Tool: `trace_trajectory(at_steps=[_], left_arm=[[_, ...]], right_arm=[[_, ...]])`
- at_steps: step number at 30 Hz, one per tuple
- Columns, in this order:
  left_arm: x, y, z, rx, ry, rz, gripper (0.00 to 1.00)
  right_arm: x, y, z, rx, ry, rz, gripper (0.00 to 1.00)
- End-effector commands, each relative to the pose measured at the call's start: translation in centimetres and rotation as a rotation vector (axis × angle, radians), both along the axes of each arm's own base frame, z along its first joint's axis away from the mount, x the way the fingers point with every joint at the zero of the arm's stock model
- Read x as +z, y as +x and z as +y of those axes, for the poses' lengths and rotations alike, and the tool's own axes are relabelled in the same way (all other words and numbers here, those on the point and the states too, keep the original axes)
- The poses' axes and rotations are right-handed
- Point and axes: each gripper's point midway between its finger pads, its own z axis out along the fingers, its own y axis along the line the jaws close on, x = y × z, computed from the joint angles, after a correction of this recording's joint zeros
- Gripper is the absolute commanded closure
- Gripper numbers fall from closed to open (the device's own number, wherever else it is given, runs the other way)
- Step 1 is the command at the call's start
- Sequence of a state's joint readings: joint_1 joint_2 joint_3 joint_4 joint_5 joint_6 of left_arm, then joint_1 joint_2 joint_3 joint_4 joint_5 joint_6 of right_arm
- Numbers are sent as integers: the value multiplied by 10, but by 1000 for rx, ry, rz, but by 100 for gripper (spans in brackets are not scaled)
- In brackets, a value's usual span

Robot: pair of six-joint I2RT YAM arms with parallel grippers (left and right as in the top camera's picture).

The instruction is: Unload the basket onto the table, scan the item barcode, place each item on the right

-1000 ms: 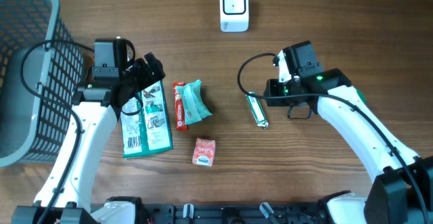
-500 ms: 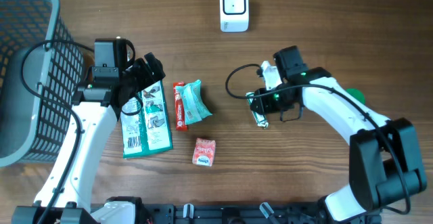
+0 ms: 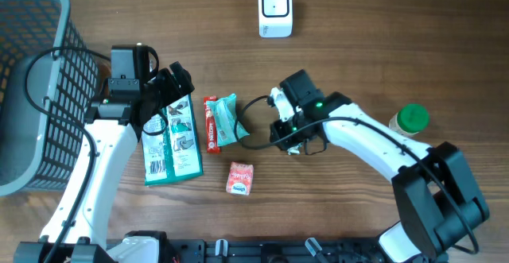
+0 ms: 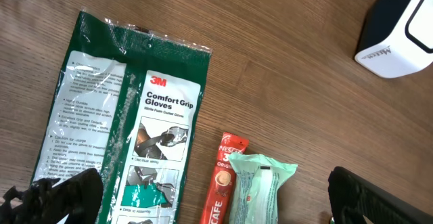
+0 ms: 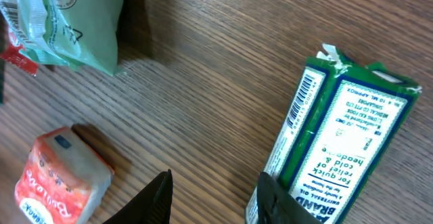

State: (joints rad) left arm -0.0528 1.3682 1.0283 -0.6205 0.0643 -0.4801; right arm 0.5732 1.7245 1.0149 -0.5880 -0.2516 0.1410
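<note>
Right pincer (image 5: 215,187), partly open, is hiding the lower end of the glossy green carton (image 5: 338,129); left pincer (image 4: 213,183), spread wide, is hovering, tips cropped, over crinkly gloves packet (image 4: 128,136).

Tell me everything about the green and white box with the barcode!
It is a long, narrow box that looks like thin cardboard, green with white panels. It lies flat on the wooden table, slanted in the right wrist view. One white side has a barcode; the top has print about relief of cold and headache. One finger of the right end effector overlaps its near corner; I cannot tell if they touch.
</note>
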Motion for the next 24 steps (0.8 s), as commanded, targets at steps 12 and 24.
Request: trace_trajectory(at_steps=[12,24], left_arm=[[11,4,2,3,12,-32,0],[11,4,2,3,11,-32,0]], right_arm=[[41,21,-26,-133,-76,-145,55],[-2,-2,-48,-159,-172,-62,50]])
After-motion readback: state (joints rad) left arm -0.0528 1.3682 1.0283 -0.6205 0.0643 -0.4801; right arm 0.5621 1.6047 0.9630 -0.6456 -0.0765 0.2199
